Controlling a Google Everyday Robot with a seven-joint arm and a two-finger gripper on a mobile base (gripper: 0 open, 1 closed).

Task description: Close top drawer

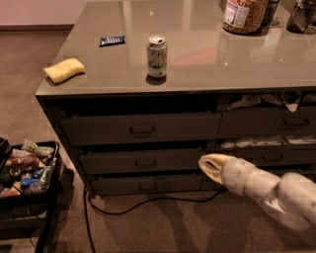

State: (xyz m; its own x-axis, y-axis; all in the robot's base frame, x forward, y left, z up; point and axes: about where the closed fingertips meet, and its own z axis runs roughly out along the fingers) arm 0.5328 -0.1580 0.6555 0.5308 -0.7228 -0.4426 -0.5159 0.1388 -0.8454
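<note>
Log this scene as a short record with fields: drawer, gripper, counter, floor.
top drawer: seems slightly out, dark gap above its front
handle: centred, nothing on it
gripper: low, right of the handle, in front of the second drawer row, apart from the top drawer
counter: can, yellow sponge, dark packet, jar
floor: cart of clutter at left, cable below the drawers

Dim, warm light; spot glare on countertop (197, 66) (recess above top drawer (98, 129) in shadow); gripper (213, 165) pale, lower right.
</note>
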